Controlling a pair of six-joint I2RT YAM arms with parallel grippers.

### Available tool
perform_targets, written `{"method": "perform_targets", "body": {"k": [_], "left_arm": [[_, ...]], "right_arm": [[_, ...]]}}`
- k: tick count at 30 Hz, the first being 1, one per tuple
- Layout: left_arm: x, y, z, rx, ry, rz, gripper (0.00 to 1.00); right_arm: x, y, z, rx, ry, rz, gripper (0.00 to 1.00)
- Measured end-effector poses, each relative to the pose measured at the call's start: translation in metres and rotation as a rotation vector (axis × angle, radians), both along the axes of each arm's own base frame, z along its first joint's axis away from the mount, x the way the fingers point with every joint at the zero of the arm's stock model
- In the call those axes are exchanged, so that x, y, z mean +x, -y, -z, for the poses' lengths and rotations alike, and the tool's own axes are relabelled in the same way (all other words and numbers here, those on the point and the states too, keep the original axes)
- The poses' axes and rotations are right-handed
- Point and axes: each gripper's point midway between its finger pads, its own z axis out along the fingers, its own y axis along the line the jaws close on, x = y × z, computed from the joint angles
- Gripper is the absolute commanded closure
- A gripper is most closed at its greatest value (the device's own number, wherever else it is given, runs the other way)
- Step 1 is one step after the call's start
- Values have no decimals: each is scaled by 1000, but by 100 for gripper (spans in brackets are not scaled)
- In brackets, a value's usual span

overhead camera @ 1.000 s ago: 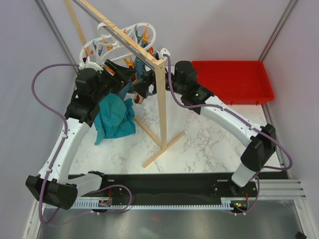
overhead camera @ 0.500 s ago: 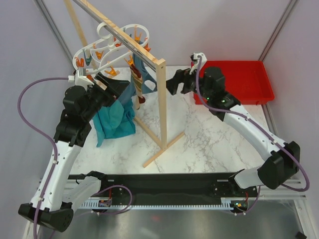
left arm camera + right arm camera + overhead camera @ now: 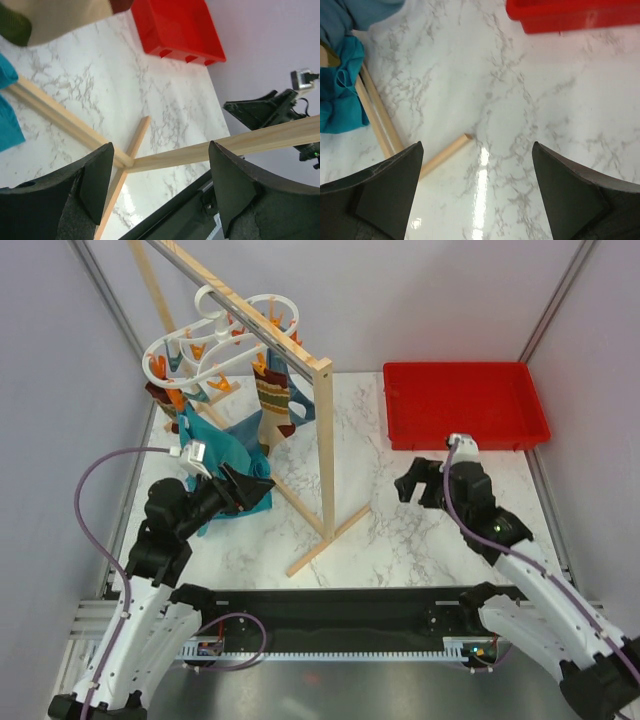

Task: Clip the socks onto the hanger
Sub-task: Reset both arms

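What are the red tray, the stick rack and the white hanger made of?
Red rectangular tray: probably moulded plastic, going by its even colour and smooth sheen. Pale post-and-rail rack: looks like bare wood, being tan, square-cut and matte. White ring hanger with orange clips: probably plastic, with thin, smooth, curved loops.

Socks (image 3: 272, 400) striped brown, tan, cream; hanger (image 3: 207, 293) white, clips (image 3: 222, 386) orange; cloth (image 3: 215, 445) apparently teal.

Light: bright and even, from above.
Glare: white shine on the desk (image 3: 479, 192) in both wrist views.
Shadows: soft and faint.
Blur: sock (image 3: 55, 17) at top of left wrist view fuzzy; top view sharp.
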Motion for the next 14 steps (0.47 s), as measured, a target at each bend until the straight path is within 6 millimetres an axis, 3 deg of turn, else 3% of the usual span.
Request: {"method": "perform_targets", "body": {"k": [2, 6, 14], "left_arm": [[0, 3, 27, 7, -48, 21, 18], [1, 11, 56, 13, -103, 58, 18], [-12, 26, 71, -40, -90, 153, 16]], "right_arm": [[-22, 14, 16, 20, -8, 36, 2], [-51, 26, 37, 99, -15, 78, 2], [-76, 28, 57, 261, 8, 105, 2]]}}
